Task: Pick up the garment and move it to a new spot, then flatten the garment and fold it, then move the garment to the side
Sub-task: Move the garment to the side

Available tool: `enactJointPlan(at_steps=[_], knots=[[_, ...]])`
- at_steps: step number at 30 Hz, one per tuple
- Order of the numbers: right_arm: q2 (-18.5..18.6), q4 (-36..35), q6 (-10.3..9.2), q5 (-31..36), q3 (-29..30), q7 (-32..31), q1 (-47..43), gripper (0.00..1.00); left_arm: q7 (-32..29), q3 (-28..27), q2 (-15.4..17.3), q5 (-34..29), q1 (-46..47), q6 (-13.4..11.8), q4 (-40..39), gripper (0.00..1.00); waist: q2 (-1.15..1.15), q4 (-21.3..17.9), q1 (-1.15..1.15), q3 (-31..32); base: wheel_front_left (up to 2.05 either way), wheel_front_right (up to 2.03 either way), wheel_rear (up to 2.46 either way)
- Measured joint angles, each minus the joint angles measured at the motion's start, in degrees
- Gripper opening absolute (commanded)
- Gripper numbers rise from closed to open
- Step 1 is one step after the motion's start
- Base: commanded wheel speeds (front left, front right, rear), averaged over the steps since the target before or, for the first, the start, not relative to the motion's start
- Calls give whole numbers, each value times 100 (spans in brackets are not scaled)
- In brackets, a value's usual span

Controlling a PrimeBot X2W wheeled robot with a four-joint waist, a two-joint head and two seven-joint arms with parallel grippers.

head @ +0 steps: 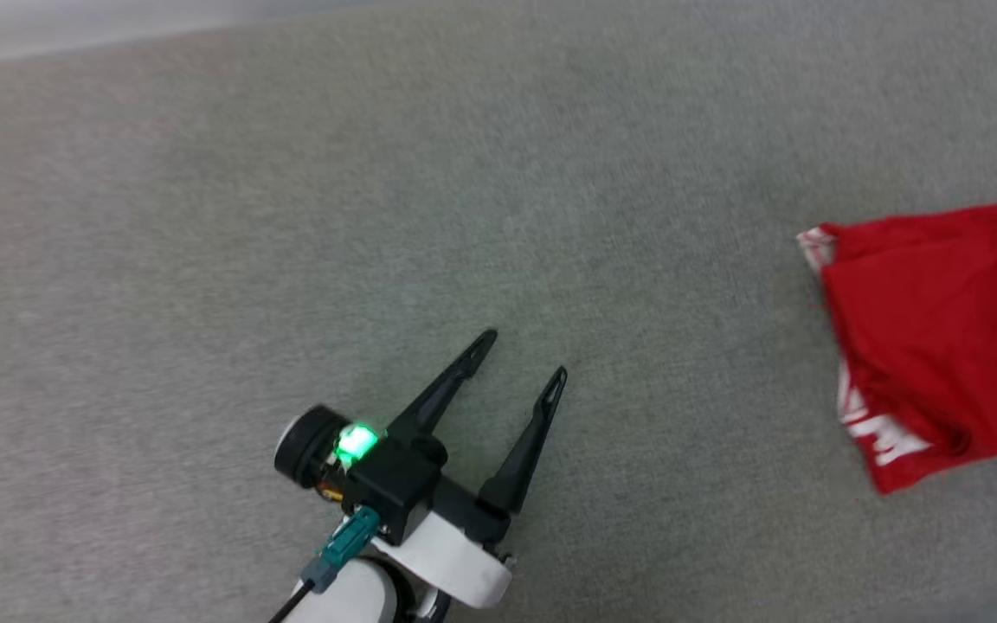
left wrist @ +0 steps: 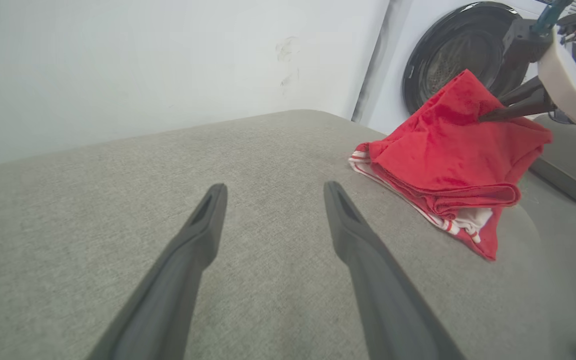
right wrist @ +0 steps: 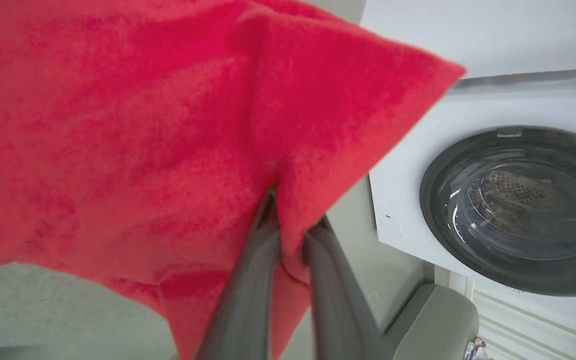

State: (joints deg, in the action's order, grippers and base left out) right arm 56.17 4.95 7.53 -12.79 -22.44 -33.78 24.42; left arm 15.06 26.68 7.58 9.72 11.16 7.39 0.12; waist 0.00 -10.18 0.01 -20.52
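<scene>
A grey, cloth-covered worktop (head: 204,216) takes most of the head view, and behind it the left wrist view shows a pale wall (left wrist: 118,60) and, to the right, a white washing machine (left wrist: 448,55) with a dark round door. At the lower left of the head view the left end effector (head: 525,353) is just above the worktop with its two dark fingers spread wide apart and nothing between them; the fingers point up and to the right, toward the garment (head: 940,329). A green light (head: 356,441) shines on its wrist. The garment is well apart from this end effector, at the far right edge of the worktop. In the left wrist view the garment (left wrist: 448,150) is a folded red bundle whose lower part rests on the worktop, with white and red-striped trim showing at the lower edge, while its upper corner is lifted by the right end effector (left wrist: 488,116), which reaches in from the right. In the right wrist view the right end effector (right wrist: 293,220) is closed on a fold of the red garment (right wrist: 118,125), the cloth pinched between both fingers, with the washing machine (right wrist: 518,210) at the right.
</scene>
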Motion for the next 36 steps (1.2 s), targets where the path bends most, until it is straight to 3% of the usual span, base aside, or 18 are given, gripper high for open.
enactJointPlan(at_steps=[9,16,21,22,23,24,29,36], knots=[[96,1861,1,67,497,1367,514,0,1,238,135,-140,700,0,-164,100,0,-317,0,-939,0,0,0],[109,2932,1,234,935,2190,818,0,1,259,216,-215,865,0,-371,100,0,-184,0,-1411,0,0,0],[-97,3397,1,333,1131,2527,1054,0,1,232,227,-252,894,-5,-450,100,0,-36,0,-1568,0,0,0],[-132,3464,1,381,1146,2570,1078,30,1,224,229,-253,894,-5,-448,100,0,-18,0,-1572,0,0,0],[-165,3530,1,430,1166,2606,1099,88,1,226,229,-253,894,-7,-441,100,0,-8,0,-1557,0,0,0],[-200,3590,1,449,1195,2628,1127,100,1,215,226,-252,893,-7,-432,100,0,-1,0,-1531,0,0,0],[-377,3633,0,675,1262,2763,1260,100,1,77,125,-134,741,-25,-404,100,0,23,-1,-1146,0,0,0],[-843,2866,0,549,1450,3032,1281,100,1,-430,42,120,310,-37,-454,100,0,96,-1,-458,0,0,0]])
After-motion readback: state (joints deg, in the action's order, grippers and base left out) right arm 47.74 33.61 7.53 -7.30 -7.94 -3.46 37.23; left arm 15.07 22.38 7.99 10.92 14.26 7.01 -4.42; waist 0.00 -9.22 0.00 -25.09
